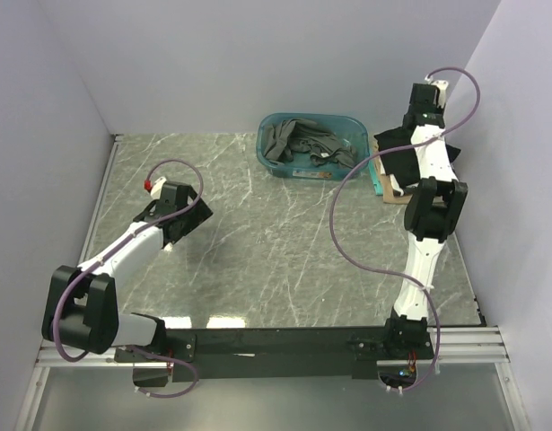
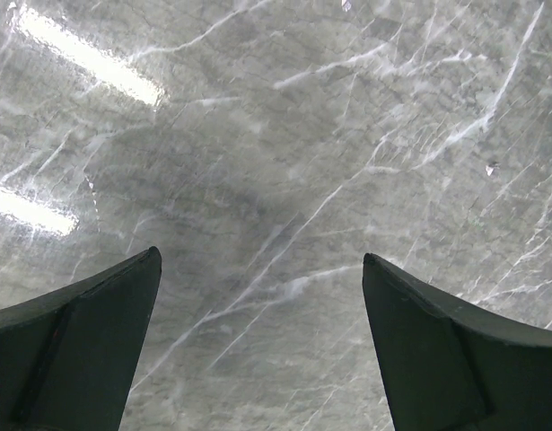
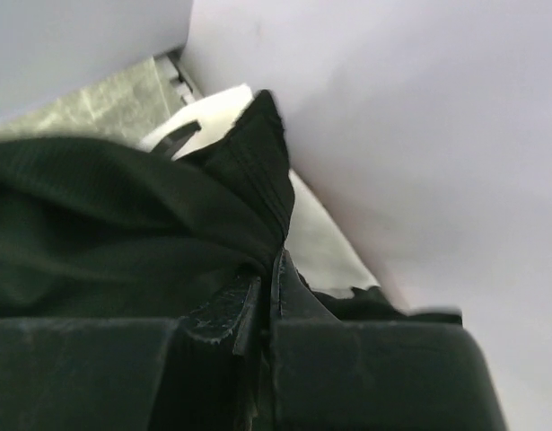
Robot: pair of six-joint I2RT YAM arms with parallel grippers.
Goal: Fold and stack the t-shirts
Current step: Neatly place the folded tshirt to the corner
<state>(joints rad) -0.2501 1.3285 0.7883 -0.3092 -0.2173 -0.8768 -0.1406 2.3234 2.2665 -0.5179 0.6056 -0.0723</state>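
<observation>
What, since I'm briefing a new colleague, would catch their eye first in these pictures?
The right gripper is pinched shut on a plain black cloth t-shirt at the far right corner. Left of it, a teal plastic tub holds crumpled dark grey t-shirts; the left gripper hangs open over grey marbled tabletop.

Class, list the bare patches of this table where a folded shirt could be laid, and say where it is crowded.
Widest bare patch: the table's middle, between left arm, right arm and teal tub. Another: far left corner, beside the tub. Crowded: far right corner, where the right fingers grip the black t-shirt.
</observation>
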